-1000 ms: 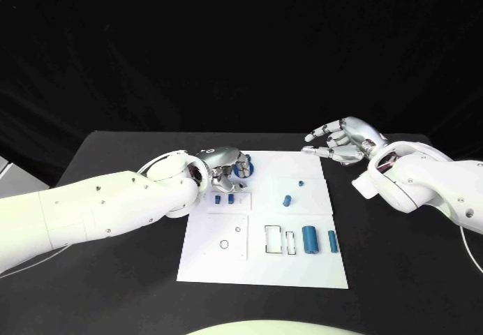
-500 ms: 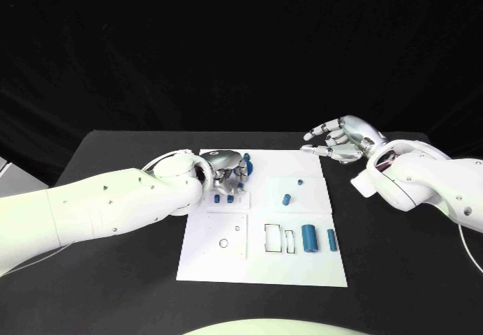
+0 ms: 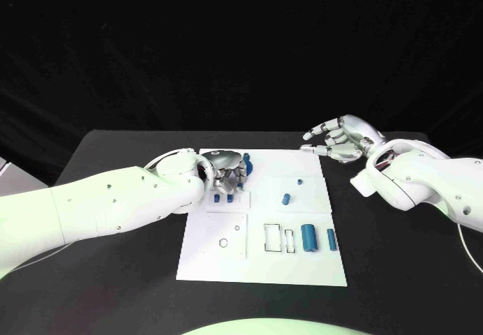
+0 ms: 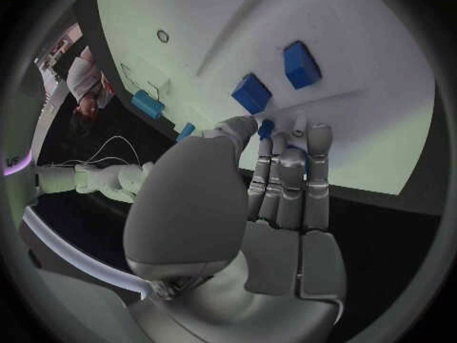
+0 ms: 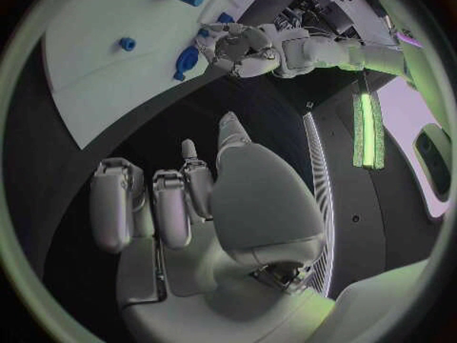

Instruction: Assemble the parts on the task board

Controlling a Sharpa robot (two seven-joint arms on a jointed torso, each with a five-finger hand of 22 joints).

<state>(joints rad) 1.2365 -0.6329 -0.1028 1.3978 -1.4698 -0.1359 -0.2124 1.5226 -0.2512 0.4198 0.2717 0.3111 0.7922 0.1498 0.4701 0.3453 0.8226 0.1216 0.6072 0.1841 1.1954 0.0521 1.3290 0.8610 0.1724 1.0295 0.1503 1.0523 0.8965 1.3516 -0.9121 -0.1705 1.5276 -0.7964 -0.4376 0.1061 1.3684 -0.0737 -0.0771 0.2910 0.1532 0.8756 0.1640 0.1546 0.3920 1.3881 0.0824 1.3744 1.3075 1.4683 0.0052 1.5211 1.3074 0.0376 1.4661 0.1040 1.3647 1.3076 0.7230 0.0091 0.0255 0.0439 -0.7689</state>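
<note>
Head view, left hand (image 3: 227, 173) fingers curled, perhaps pinching

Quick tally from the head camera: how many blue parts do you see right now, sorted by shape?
Small blue blocks: 2
Short blue cylinders: 2
Long blue cylinders: 2
Blue round part at the left hand, partly hidden: 1
Small blue part at the left fingertips: 1
Total: 8 blue parts at the task board
</note>
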